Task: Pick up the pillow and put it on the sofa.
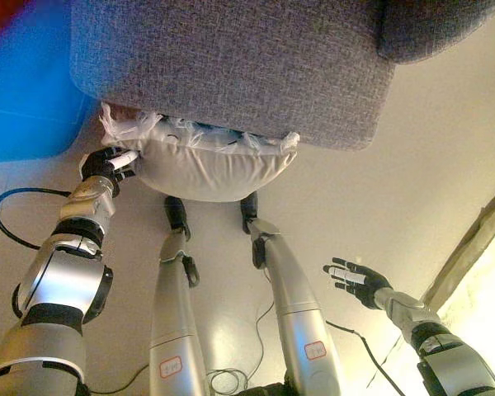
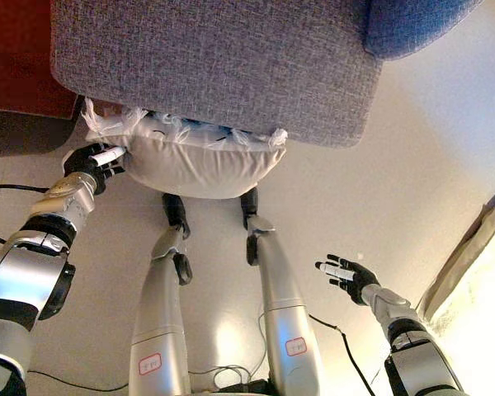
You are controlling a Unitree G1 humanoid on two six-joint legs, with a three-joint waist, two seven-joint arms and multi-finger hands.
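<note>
Risk of slipping: the pillow [image 1: 210, 169] was held at one corner only, so it was judged that the far, unsupported end could sag and the whole thing could be dragged out of the grasp.
Risk of catching: the upper edge of the pillow lay against the underside or front edge of the sofa [image 1: 231, 66]; a straight lift was judged likely to jam it against the grey fabric rather than clear it.
Risk of tearing: a fringe of white tassels was seen along the top of the pillow; if only that were gripped, it was thought it could be pulled away.
Left hand [image 1: 107, 163]: its fingers were curled on the left corner of the pillow, pinching the edge.
Right hand [image 1: 356, 279]: it was spread wide and empty, well apart from the pillow, low to the right above the floor [image 1: 429, 165].
Pillow position: it was just below the sofa's front, not yet on the seat.
</note>
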